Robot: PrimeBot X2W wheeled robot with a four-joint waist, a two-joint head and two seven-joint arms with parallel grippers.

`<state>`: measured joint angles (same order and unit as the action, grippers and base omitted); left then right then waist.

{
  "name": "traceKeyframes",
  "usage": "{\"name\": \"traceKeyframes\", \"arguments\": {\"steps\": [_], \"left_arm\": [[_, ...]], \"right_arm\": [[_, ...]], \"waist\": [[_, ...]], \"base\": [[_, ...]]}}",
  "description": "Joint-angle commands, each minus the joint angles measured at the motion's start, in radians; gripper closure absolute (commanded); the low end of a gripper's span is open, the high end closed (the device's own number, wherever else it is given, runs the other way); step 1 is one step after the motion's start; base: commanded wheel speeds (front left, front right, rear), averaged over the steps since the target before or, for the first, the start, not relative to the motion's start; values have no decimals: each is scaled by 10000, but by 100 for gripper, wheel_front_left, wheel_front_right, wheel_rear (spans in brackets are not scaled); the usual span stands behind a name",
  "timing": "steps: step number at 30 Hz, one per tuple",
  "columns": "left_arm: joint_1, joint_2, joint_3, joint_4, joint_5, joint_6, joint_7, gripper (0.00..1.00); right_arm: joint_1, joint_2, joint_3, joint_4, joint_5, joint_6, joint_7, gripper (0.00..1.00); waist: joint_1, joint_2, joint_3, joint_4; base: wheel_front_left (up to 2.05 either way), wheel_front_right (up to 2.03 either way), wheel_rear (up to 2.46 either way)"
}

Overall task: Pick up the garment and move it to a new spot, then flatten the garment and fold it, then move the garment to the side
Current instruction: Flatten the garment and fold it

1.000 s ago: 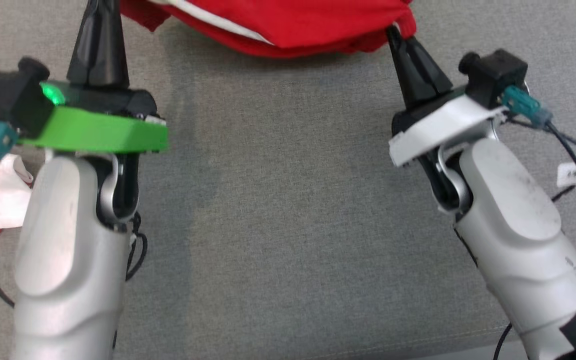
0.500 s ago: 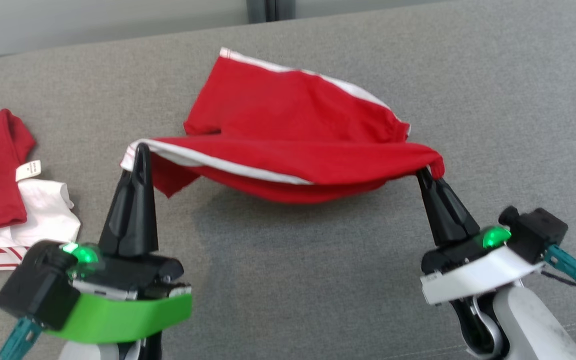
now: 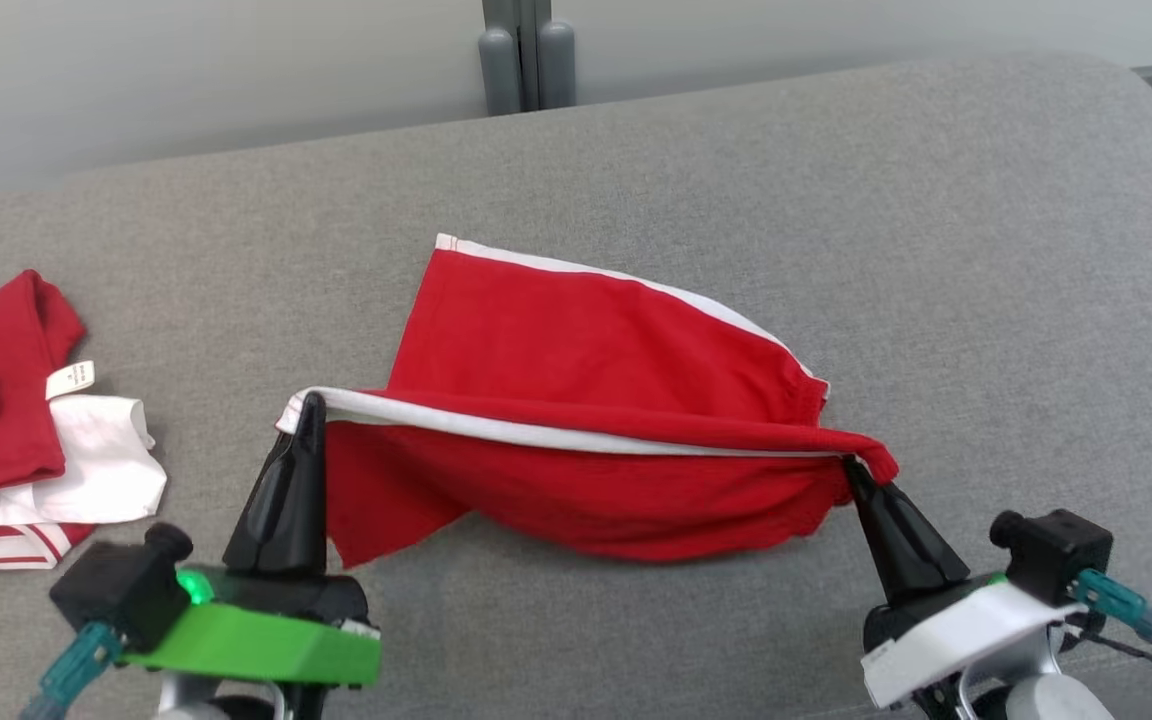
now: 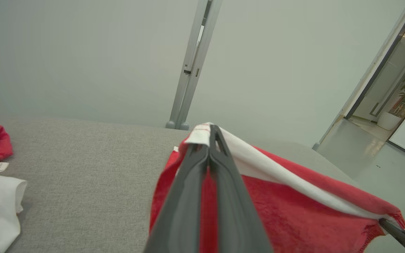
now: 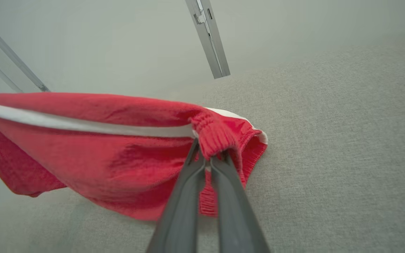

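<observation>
Tension does the work on this grey cushion [image 3: 986,250]: the shorts [image 3: 576,340], red with white trim, are stretched along one edge between two grippers. The left gripper [image 3: 308,408] has its fingers pressed together on a white-edged corner. The right gripper [image 3: 851,472] has its fingers closed on the gathered waistband at the opposite end. Neither pair shows a gap beyond the cloth it pinches.

The lifted edge runs nearly straight from tip to tip. Below it a loose red layer sags toward the robot and casts a shadow on the cushion. The far half of the shorts looks to be resting on the cushion near its middle, though how much of it touches the fabric is hard to tell.

Holding two far-apart points likely keeps the edge straight, so the cloth can be spread without bunching. That suggests the flattening step is in hand, with the fold and the move aside yet to be done. Lowering both ends evenly would matter most, as a slack end could leave the hanging layer creased underneath.

A pile [image 3: 26,450] of red and white clothes lies at the robot's left, well apart from the shorts, which leaves open cushion for the spread.
</observation>
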<state>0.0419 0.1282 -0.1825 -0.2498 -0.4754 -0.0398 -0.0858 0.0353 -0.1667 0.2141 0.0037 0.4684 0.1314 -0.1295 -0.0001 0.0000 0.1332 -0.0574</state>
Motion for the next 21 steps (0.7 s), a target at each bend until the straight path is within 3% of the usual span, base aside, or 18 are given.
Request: {"name": "traceKeyframes", "arguments": {"steps": [1, 9, 21], "left_arm": [[-499, 102, 98, 485, 59, -51, -71, 100], [-3092, 290, 21, 3445, 289, -356, -262, 100], [-6423, 381, -260, 7011, 795, -463, -430, 100]], "right_arm": [[-389, 68, 48, 338, -292, -15, -44, 100], [-2383, 771, 296, 2355, -38, -15, -574, 100], [-4836, 1105, 661, 4623, 637, -15, -1189, 100]], "waist": [[1, 0, 663, -238], [1, 0, 2021, -726], [1, 0, 3254, -1230]], "base": [[0, 0, 0], [0, 0, 0], [0, 0, 0]]}}
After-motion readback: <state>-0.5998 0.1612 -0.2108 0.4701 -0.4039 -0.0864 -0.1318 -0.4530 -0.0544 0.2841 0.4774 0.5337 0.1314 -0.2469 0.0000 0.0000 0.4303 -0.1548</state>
